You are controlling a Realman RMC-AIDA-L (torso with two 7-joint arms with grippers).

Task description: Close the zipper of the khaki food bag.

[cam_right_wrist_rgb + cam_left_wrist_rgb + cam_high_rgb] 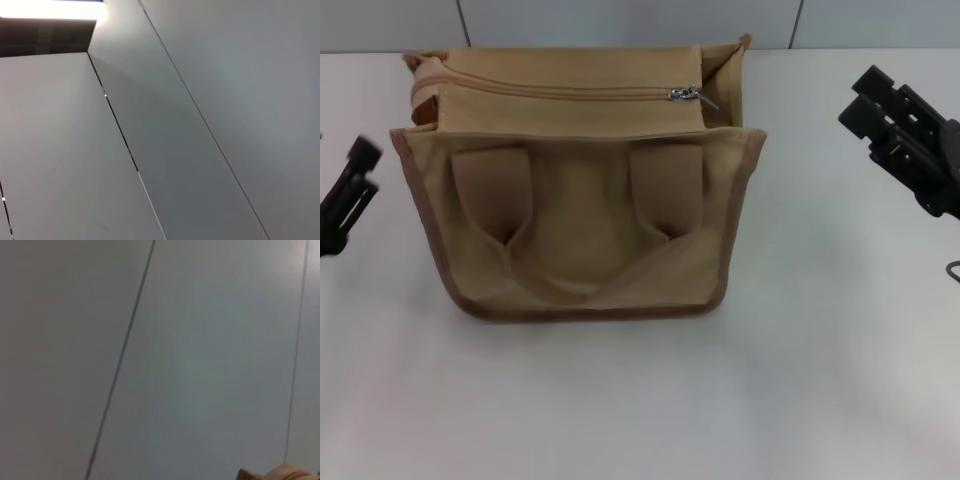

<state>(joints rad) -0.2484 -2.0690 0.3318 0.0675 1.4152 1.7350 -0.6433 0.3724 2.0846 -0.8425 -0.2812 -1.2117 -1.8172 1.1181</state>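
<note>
The boxy khaki canvas food bag point(578, 180) sat at upper centre, its tan zipper's silver slider point(682, 94) toward the right. My left gripper point(355, 170) and right gripper point(880, 105) flanked it, apart; both were open.

khaki food bag point(580, 200), darker tan piping, silver zipper point(685, 94), white table point(820, 380)

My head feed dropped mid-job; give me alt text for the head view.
A khaki bag stands mid-table, its zipper slider at the robot's right end of the track. The left tool and the right tool are off to either side, touching nothing.
</note>
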